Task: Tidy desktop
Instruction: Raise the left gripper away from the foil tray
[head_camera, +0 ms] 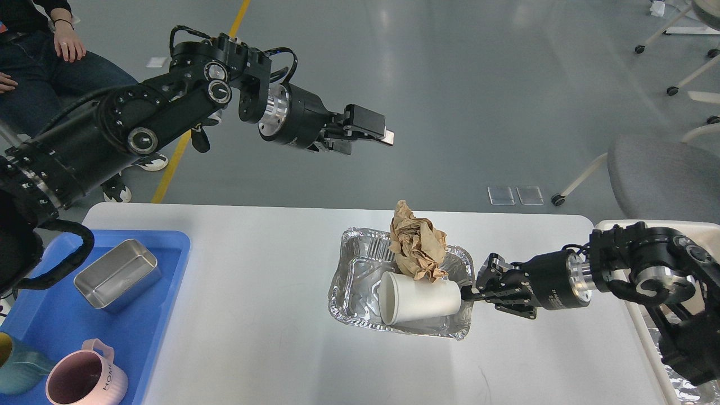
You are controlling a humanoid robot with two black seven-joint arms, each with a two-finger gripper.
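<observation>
Held up above the white desktop (pixel 253 315) is a foil tray (pixel 351 264) right of centre. Inside the tray a white paper cup (pixel 422 298) lies on its side, mouth to the left. A crumpled brown paper ball (pixel 419 247) rests on the tray's far rim, leaning on the cup. My right gripper (pixel 467 292) is shut on the tray's right rim, well above the table. High above and behind the table's far edge, my left gripper (pixel 368 135) is open and empty, well clear of the paper.
A blue tray (pixel 163 247) at the left holds a metal tin (pixel 117 274), a pink mug (pixel 84 382) and a teal cup (pixel 17 365). A cream bin (pixel 619 225) stands off the table's right end. A person (pixel 50 56) sits at the far left.
</observation>
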